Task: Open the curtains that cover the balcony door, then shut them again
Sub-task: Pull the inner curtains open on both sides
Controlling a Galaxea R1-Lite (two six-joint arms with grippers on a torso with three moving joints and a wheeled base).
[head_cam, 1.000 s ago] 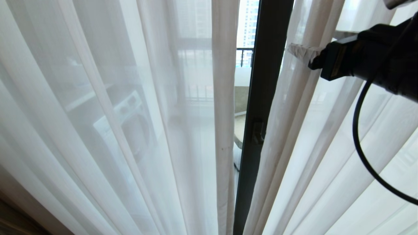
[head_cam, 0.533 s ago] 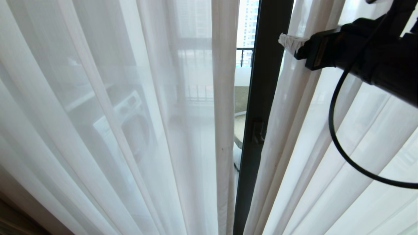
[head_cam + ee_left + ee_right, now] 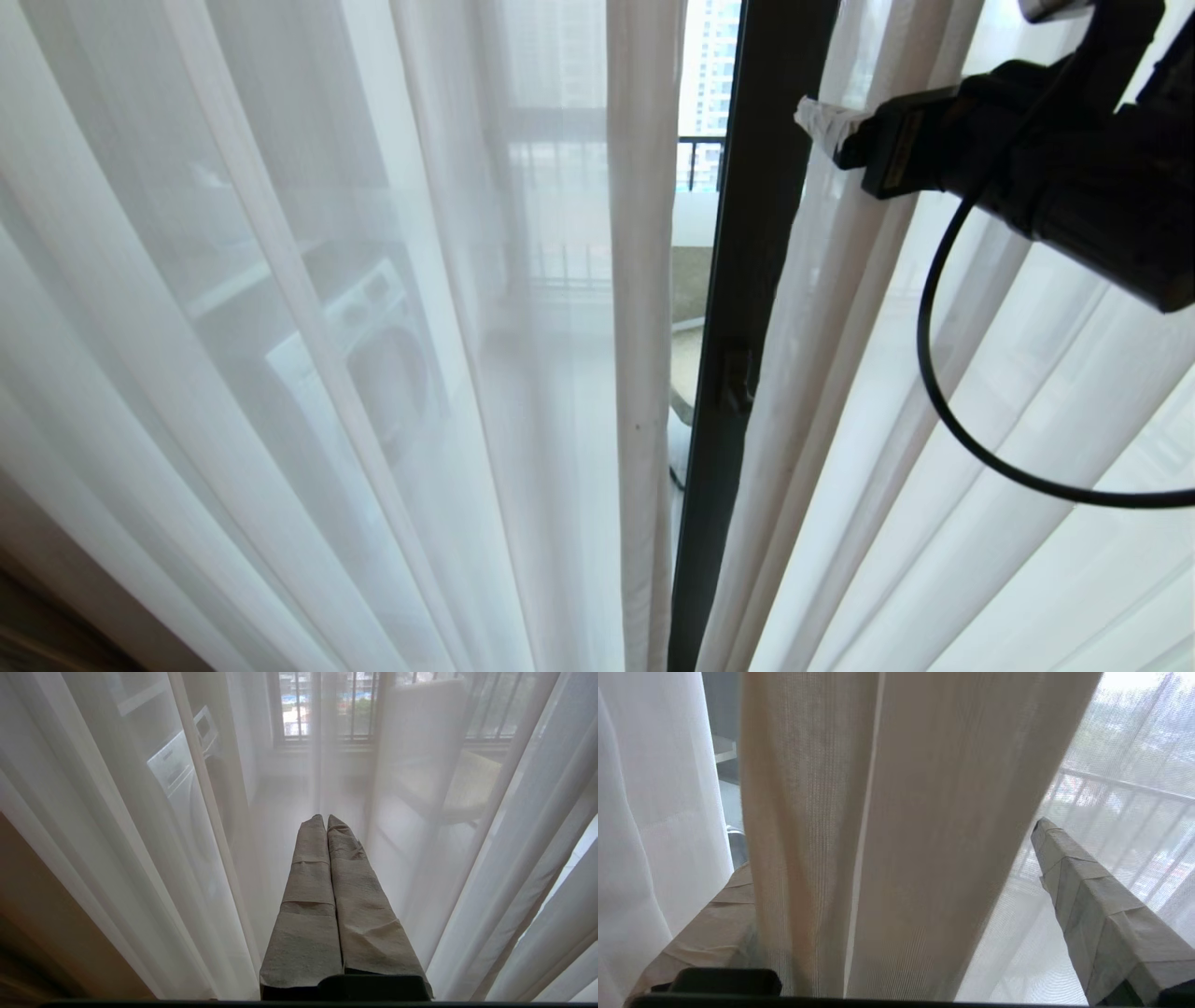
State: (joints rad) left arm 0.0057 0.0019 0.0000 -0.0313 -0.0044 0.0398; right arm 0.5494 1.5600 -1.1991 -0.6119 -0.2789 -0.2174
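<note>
Two sheer curtains (image 3: 373, 373) flank balcony door (image 3: 747, 280).

A high-rise flat is indicated: sheer curtains (image 3: 373, 373) hung at a balcony door (image 3: 747, 280), washing machine (image 3: 373, 345) seen far left thru fabric, railing (image 3: 700, 159) & tower blocks (image 3: 711, 65) beyond.

White washing machine (image 3: 369, 345) and balcony railing (image 3: 700, 159), city towers (image 3: 714, 56) beyond.
</note>
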